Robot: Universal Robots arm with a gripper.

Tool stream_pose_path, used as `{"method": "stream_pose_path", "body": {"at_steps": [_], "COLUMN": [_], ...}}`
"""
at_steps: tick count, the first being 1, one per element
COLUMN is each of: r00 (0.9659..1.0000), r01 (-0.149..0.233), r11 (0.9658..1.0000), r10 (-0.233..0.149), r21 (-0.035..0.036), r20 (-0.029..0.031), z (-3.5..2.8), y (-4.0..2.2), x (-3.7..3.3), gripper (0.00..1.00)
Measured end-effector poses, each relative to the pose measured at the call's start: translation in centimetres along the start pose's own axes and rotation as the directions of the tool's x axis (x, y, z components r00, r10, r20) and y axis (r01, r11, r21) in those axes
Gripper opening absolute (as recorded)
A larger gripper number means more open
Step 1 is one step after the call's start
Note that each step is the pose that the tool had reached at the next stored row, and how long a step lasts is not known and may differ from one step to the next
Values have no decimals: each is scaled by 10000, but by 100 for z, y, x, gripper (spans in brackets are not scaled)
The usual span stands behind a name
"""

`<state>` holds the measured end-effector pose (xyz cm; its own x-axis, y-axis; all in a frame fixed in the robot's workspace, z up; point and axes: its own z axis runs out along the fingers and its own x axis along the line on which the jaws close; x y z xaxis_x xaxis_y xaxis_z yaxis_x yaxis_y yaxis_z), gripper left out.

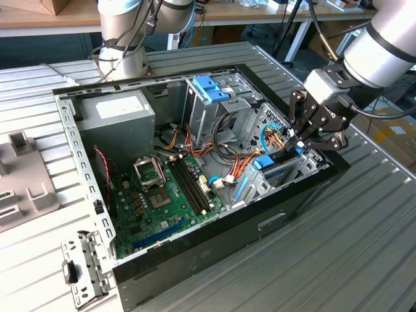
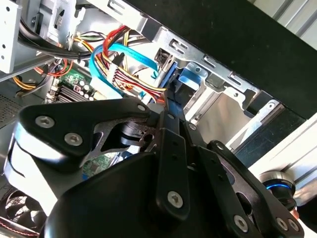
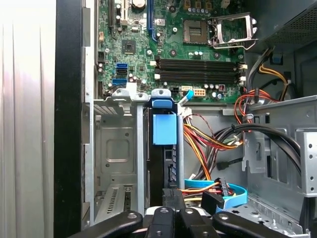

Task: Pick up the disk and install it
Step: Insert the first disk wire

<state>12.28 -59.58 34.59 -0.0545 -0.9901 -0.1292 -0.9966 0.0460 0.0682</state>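
Disk (image 3: 165, 148): it stands on edge in the narrow slot of the low drive bay at the front of the case, its light-blue rail and tab showing at the top; in the first wrist view the dark body runs down between two metal walls.
Long axis: along the slot, running straight away from my hand toward the motherboard.
Hand (image 1: 305, 138): directly over the near end of the disk, fingers drawn fully together, too close to have the disk between them, with no gap to be seen in the second wrist view.
Low drive bay (image 3: 115, 148): grey sheet metal; the compartment just beside the disk's slot holds nothing.
Cables (image 3: 208, 144): orange, red, yellow and black bundle plus a blue flat cable, lying just beside the slot on the other side.
Tall drive cage (image 1: 209, 104): further in, topped by a blue bracket.
Case (image 1: 195, 247): lies open on its side on the ribbed surface (image 1: 364, 247), motherboard (image 1: 162, 195) exposed.
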Motion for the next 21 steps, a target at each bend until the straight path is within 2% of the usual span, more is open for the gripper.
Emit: {"method": "stream_pose_path", "body": {"at_steps": [4, 7, 11, 16, 21], "r00": [10000, 10000, 10000, 10000, 10000], "r01": [-4, -4, -5, -9, -13], "r11": [10000, 10000, 10000, 10000, 10000], "r10": [4, 4, 5, 9, 13], "r21": [-30, -31, -39, -67, -94], "r20": [-3, 3, -3, -3, -5], "z": [28, 18, -37, -161, -205], "y": [-5, -9, -58, -139, -188], "x": [17, 21, 12, -8, -16], "gripper": [11, 11, 11, 11, 11]}}
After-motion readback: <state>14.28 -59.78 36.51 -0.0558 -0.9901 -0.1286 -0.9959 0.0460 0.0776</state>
